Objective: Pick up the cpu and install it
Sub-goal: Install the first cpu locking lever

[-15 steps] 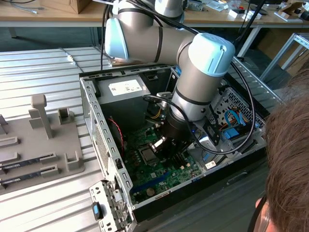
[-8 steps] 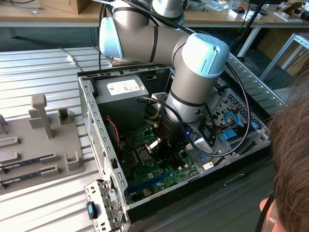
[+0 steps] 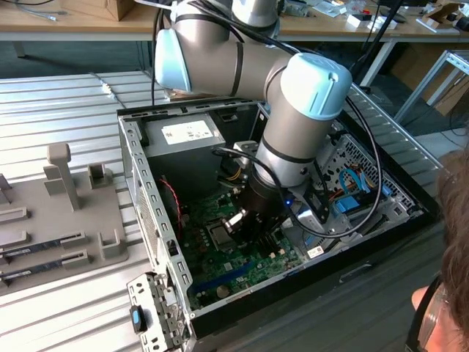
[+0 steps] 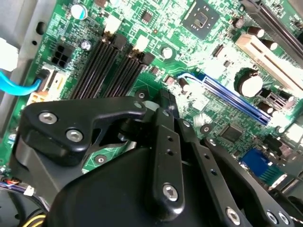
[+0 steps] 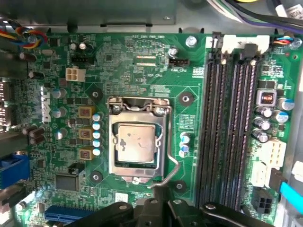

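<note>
Exterior view: the arm (image 3: 293,110) hid much of the open computer case (image 3: 146,198), and the gripper (image 3: 249,224) hung inside it, over the green motherboard (image 3: 256,262), its fingers together. The cpu (image 3: 220,235) lay in its socket (image 3: 209,233), just beside the gripper toward the exterior view's left. Second wrist view: the gripper (image 4: 161,142) covered the socket with its black linkage, memory slots (image 4: 109,71) showing beyond. First wrist view: the cpu (image 5: 136,144) sat flat inside the socket (image 5: 113,142), the gripper (image 5: 161,213) cut off nearby.

open room above cpu (image 5: 136,144), socket lever (image 5: 177,165) just beside
</note>
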`<state>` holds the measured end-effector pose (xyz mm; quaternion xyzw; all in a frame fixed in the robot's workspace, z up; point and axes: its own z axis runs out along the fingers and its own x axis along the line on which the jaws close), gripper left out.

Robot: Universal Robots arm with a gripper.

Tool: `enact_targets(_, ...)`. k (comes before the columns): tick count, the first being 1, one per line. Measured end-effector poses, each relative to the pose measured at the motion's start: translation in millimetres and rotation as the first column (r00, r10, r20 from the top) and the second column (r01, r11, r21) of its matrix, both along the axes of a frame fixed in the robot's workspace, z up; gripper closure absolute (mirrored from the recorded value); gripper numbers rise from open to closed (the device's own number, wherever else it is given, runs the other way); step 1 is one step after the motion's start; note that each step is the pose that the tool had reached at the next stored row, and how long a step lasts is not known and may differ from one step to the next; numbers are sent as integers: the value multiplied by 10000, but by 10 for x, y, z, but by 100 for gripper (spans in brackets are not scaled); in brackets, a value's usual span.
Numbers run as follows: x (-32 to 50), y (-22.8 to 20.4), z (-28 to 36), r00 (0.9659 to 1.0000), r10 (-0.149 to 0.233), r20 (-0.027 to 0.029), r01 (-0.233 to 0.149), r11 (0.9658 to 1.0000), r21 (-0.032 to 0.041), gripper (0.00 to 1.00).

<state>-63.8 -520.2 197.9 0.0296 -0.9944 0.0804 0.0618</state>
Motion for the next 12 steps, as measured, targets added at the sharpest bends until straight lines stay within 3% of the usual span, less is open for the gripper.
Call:
enact_targets(1,0,-2,0,10000,0,1,0,10000,6,90)
enact_targets(5,0,-8,109,10000,1,19,-1,10000,15,90)
enact_targets(6,0,-21,115,10000,1,20,-1,10000,22,90)
enact_targets(9,16,-120,113,10000,1,-5,-1,10000,27,90)
enact_targets(12,71,-123,96,10000,1,-71,-1,10000,26,90)
